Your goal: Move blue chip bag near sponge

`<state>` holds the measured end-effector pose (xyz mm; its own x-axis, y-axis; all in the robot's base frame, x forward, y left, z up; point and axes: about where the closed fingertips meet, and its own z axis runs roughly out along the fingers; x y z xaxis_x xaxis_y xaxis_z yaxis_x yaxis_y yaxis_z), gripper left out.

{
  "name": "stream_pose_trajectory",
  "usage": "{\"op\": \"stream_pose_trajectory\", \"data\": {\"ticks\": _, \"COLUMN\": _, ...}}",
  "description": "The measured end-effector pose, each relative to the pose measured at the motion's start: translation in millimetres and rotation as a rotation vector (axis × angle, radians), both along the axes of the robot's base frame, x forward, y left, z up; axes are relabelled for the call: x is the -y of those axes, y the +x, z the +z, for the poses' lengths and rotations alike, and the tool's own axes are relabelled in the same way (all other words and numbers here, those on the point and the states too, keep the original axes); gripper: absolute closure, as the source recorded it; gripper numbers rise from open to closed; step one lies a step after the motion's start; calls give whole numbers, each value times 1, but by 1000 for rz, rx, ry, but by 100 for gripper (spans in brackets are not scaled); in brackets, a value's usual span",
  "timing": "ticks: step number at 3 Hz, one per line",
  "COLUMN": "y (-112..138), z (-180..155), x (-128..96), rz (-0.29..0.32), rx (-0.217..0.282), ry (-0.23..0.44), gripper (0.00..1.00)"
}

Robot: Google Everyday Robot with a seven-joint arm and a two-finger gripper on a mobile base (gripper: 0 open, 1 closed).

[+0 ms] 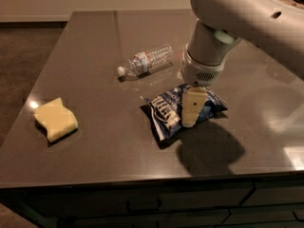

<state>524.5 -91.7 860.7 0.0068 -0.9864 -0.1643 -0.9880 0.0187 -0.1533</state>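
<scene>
Matt tool (192, 114) at crinkly foil blue chip bag (166, 112); glossy table (90, 46).

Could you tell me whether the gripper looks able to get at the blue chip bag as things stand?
Probably yes. The gripper is down over the middle of the blue chip bag, with nothing between them; the water bottle lies apart behind it, and the sponge sits well away.

I'm looking at a thick, rounded off-white arm (247, 13) showing small dark holes along its shell and a slotted vent on its wrist collar (202, 72). Its tan gripper (190, 120) is hanging over the blue chip bag (164, 113).
</scene>
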Motion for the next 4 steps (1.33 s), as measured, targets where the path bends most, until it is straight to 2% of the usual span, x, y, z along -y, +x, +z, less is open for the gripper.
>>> {"op": "stream_pose_trajectory", "data": {"ticks": 1, "y": -4, "z": -1, "x": -9, "rz": 37, "rx": -3, "ry": 3, "gripper": 40}}
{"op": "stream_pose_trajectory", "data": {"ticks": 2, "y": -8, "z": 3, "x": -17, "rz": 73, "rx": -6, "ry": 34, "gripper": 62}}
{"op": "stream_pose_trajectory", "data": {"ticks": 3, "y": -15, "z": 15, "x": -35, "rz": 125, "rx": -3, "ry": 84, "gripper": 86}}
{"op": "stream_pose_trajectory", "data": {"ticks": 4, "y": -25, "z": 29, "x": -65, "rz": 171, "rx": 8, "ry": 111, "gripper": 100}}
